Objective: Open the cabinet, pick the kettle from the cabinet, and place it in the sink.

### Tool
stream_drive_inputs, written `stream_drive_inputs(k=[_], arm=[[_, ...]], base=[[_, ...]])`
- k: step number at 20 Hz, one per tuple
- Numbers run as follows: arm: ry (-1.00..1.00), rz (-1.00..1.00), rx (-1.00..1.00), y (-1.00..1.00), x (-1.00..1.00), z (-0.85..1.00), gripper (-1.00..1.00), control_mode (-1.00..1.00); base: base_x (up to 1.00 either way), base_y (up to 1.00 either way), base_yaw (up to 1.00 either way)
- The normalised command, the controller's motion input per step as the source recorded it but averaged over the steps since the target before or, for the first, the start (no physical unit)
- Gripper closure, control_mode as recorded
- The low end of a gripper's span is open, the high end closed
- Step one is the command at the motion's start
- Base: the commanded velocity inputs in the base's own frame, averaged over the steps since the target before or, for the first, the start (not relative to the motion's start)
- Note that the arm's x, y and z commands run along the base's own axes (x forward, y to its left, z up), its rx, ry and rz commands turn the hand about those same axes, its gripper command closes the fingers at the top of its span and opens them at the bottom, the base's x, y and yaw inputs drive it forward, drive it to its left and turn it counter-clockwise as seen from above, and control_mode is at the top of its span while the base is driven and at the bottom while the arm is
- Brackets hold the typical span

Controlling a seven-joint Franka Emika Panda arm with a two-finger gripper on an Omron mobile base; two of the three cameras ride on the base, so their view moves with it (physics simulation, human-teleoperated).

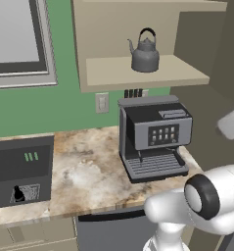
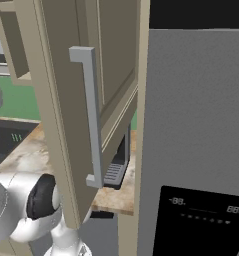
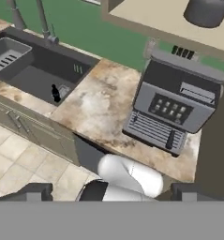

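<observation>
Spread wide at the frame's bottom, hand [image 3: 111, 191] apparently grips nothing, above counter [image 3: 104, 110] and coffee machine [image 3: 172, 110].

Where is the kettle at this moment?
In the left base view the kettle stands upright on the shelf of the open cabinet, above the coffee machine on the counter.

Dk grey kettle [image 1: 145, 56], beige cabinet [image 2: 66, 125], green wall [image 1: 64, 105].
</observation>
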Motion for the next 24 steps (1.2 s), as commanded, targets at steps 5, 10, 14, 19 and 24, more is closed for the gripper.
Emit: stream_drive_inputs(k=[5,10,14,19,24], arm=[[0.24,0.37,-0.1,0.14,0.07,0.07,-1.0,-1.0],[0.27,0.37,-0.08,0.11,0.06,0.07,-1.0,-1.0],[0.28,0.37,-0.05,0.08,0.08,0.09,-1.0,-1.0],[0.2,0.25,-0.01,0.05,0.09,0.04,-1.0,-1.0],[-0.03,0.13,-0.05,0.0,0.13,-0.03,-1.0,-1.0]], base=[[0.0,0.0,0.0],[0.0,0.0,0.0],[0.0,0.0,0.0],[0.0,0.0,0.0],[0.0,0.0,0.0]])
